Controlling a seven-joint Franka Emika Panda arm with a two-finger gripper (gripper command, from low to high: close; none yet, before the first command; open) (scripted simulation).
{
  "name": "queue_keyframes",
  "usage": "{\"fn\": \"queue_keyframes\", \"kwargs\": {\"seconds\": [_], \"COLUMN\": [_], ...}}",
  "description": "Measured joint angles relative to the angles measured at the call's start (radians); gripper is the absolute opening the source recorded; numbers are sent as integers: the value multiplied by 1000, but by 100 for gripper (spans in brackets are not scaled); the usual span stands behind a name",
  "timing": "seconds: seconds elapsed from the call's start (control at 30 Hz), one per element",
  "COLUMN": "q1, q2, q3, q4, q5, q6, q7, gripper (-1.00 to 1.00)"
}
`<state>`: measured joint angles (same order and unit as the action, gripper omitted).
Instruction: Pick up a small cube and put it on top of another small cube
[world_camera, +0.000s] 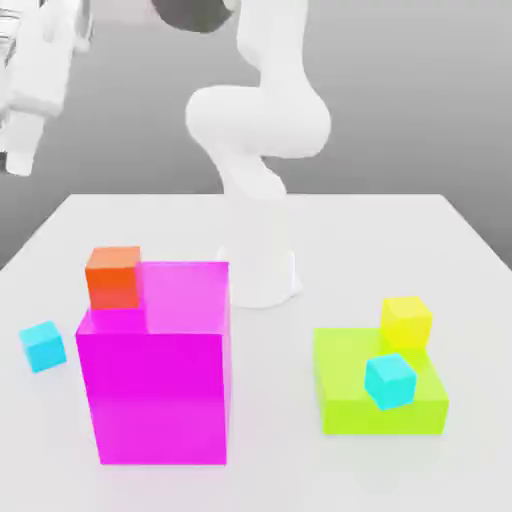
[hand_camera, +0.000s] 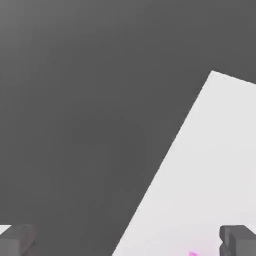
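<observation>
One cyan cube is beside the magenta block (world_camera: 160, 375), another on the lime-green block.

This is a simulated robot workspace, a bare lab-like scene. A jointed white arm (world_camera: 262, 125) stands on a plain pale surface (world_camera: 270, 400), behind flat-coloured blocks: a magenta block (world_camera: 160, 390) near the surface's front edge and a lime-green block (world_camera: 370, 375) towards the exterior view's right. Beyond the surface's back edge lies a smooth grey backdrop (world_camera: 400, 120).

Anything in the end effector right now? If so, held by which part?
Nothing held: the end effector is open, with no object between its fingers.
</observation>
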<state>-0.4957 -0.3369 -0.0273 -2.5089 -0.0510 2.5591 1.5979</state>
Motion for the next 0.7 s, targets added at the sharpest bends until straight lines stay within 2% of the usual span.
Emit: {"fn": "queue_keyframes", "kwargs": {"seconds": [0.37, 0.53, 0.7], "q1": [-238, -325, -375], "q2": [287, 421, 595], "q3": [-108, -143, -82], "q4": [-130, -186, -167], "q5": [11, 91, 187], "q6": [162, 238, 372], "q7": [465, 616, 580], "gripper": [0, 0, 0]}}
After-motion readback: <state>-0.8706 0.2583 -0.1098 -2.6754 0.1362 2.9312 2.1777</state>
